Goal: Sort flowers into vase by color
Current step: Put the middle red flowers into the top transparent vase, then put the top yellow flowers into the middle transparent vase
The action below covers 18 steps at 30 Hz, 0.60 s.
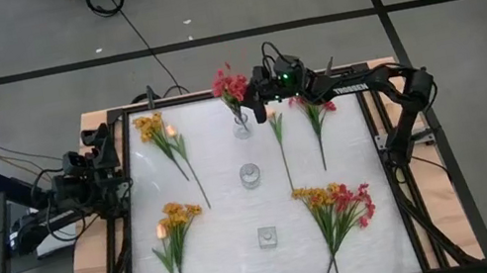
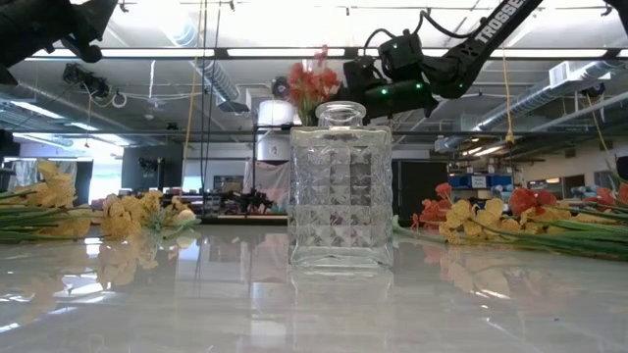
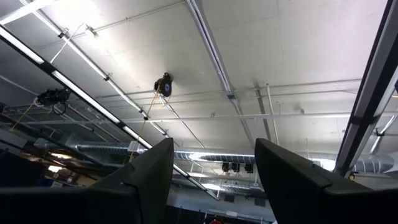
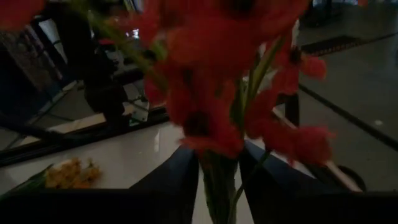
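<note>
White worktop (image 1: 233, 249) carries three glass vases in a row; the far vase (image 1: 241, 125) holds a red sprig (image 1: 231, 85), with more flowers lying either side of the vases. Right jaws (image 1: 256, 106), just beside that vase, stand slightly apart around the sprig's stem, blooms above them. Pulling away crooked could snag the stem, likely tipping the vase. Left jaws (image 3: 214, 168), well away from the vase, stand apart, empty
</note>
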### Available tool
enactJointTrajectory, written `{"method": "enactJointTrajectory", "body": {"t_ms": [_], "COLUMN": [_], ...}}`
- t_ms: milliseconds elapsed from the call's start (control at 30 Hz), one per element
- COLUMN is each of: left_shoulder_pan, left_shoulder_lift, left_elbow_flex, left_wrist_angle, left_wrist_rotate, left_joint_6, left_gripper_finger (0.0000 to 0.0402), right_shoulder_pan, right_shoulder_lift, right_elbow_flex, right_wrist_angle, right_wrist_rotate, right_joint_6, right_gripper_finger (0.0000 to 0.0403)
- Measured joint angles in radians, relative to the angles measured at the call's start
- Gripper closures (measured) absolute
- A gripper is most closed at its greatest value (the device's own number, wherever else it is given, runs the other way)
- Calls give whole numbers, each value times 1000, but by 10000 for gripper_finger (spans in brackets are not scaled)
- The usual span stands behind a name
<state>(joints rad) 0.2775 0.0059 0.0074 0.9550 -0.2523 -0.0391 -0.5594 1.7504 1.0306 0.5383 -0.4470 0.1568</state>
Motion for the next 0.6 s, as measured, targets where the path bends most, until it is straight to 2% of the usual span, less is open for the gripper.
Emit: {"method": "enactJointTrajectory", "body": {"t_ms": [233,600], "left_shoulder_pan": [0,0], "left_shoulder_lift": [0,0], "left_elbow_flex": [0,0], "left_wrist_angle": [0,0], "left_wrist_rotate": [0,0], "left_joint_6": [0,0], "left_gripper_finger": [170,170], "right_shoulder_pan": [-3,-58], "right_shoulder_lift": [-3,-73], "right_elbow_flex": [0,0], "right_wrist_angle": [-16,-179], "right_wrist_rotate": [-3,-57], "right_joint_6": [-2,-11], "right_gripper_finger": [213,148]}}
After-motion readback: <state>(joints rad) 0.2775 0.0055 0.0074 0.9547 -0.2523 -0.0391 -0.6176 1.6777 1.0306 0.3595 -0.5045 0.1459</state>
